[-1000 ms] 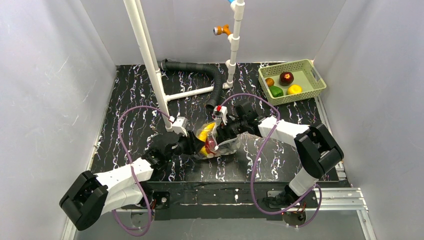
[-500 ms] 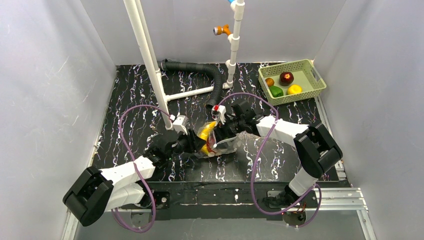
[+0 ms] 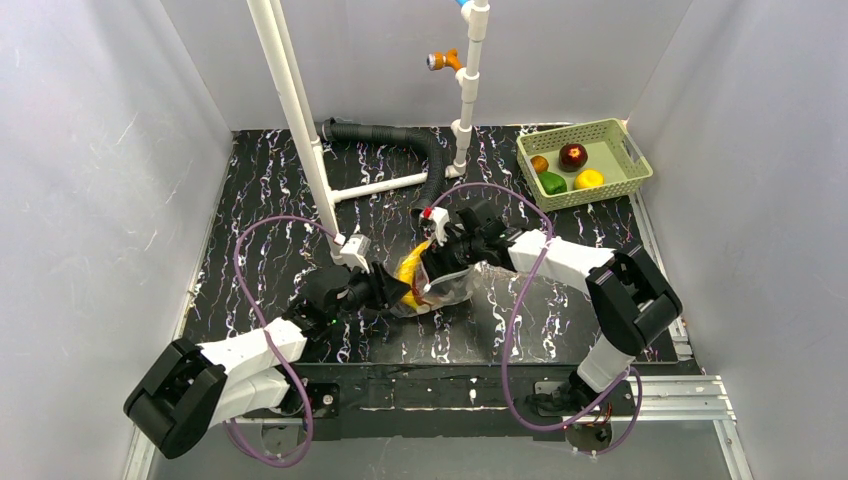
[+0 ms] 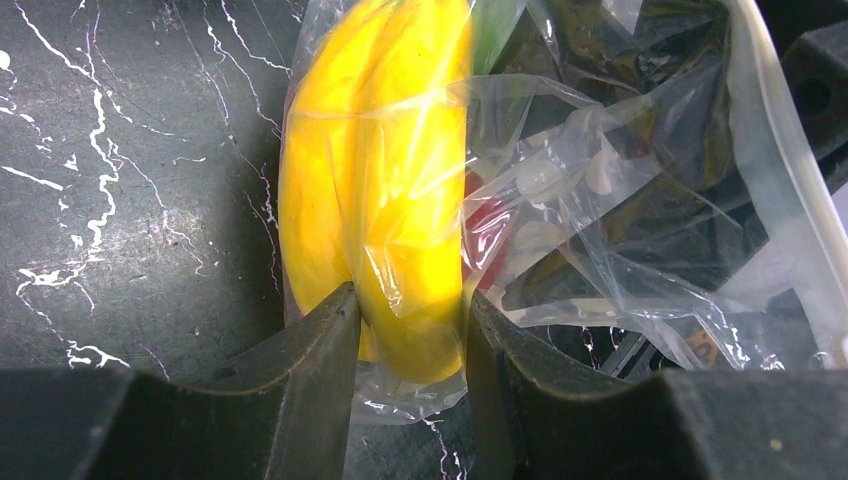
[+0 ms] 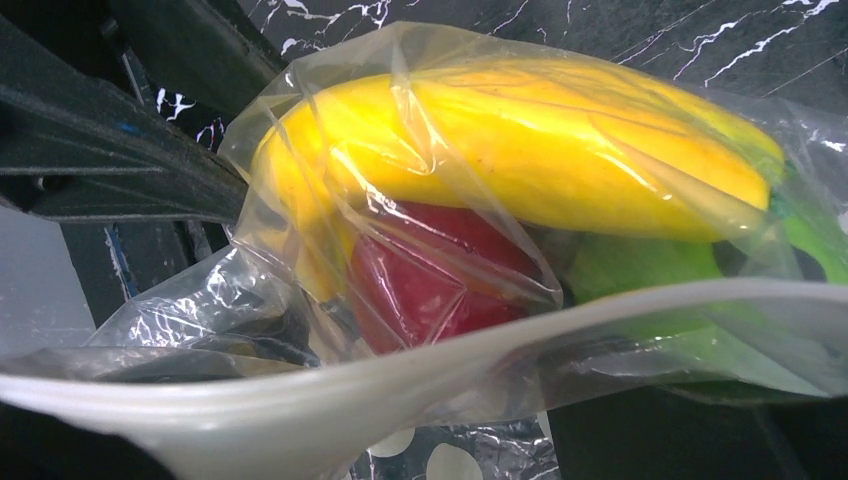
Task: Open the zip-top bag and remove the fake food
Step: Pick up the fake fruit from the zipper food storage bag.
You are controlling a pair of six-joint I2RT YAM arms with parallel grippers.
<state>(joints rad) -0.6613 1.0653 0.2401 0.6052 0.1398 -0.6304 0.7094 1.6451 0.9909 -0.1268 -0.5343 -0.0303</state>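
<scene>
Four food pieces point(image 3: 573, 156) are in the basket point(image 3: 632, 147), well apart from the bag point(image 3: 455, 288). The banana point(image 4: 380, 180) and two others remain inside it. The left jaws pinch the banana through the plastic; the right jaws I cannot tell.

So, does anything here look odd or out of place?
Slightly: the left gripper is squeezing the banana through the zip-top bag, plastic and fruit together, rather than just the bag. Nothing looks spilled or broken.
</scene>
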